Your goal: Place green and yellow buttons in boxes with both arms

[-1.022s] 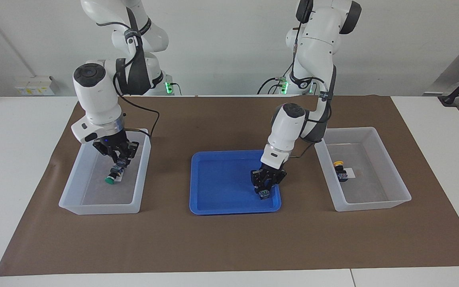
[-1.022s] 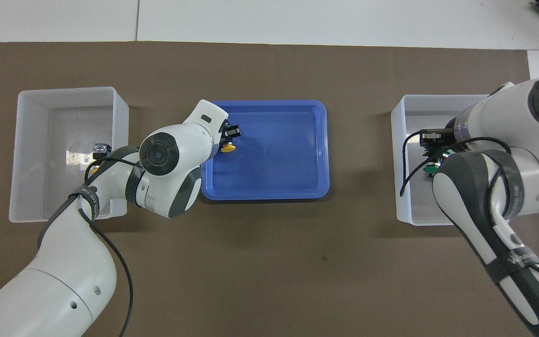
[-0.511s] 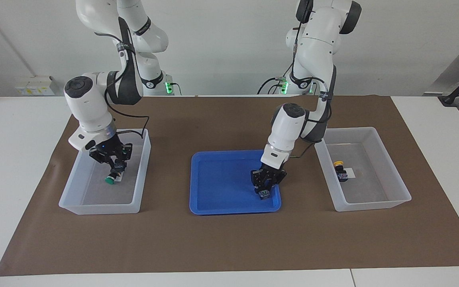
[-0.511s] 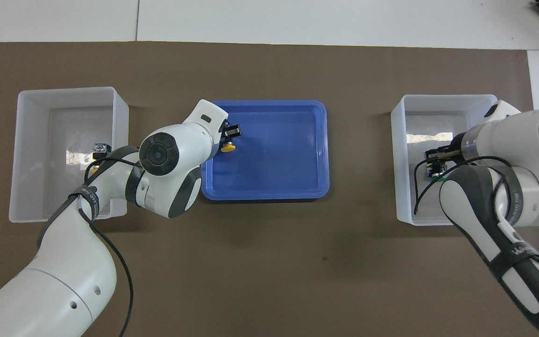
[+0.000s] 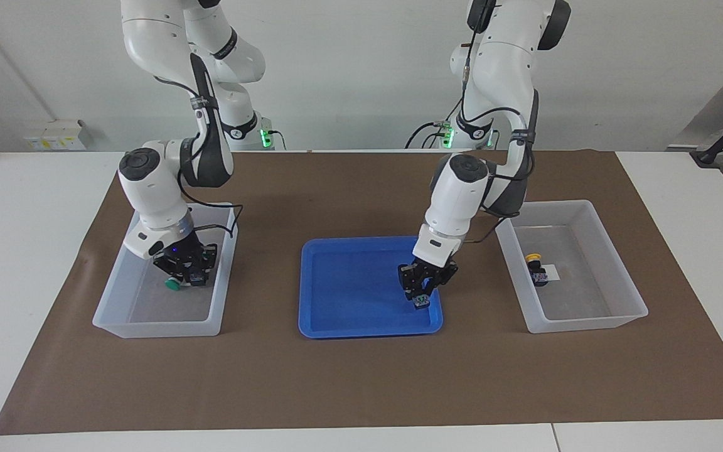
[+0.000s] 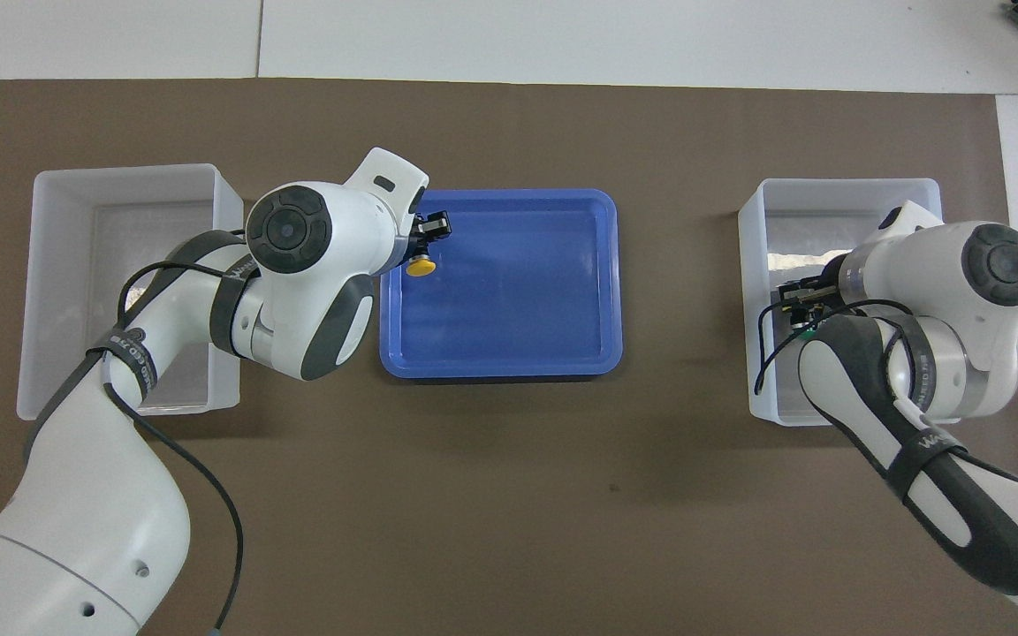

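My left gripper is shut on a yellow button and holds it just above the blue tray, at the tray's end toward the left arm. A second yellow button lies in the box at the left arm's end. My right gripper is low inside the other box and is shut on a black button body with its cap hidden. A green button lies on that box's floor beside the gripper.
A brown mat covers the table under both boxes and the tray. In the overhead view my left arm hides part of the box at its end, and my right arm hides much of the other box.
My right gripper has gone down into its box, close to the floor beside the lying green button. My left gripper has risen slightly with the yellow button.
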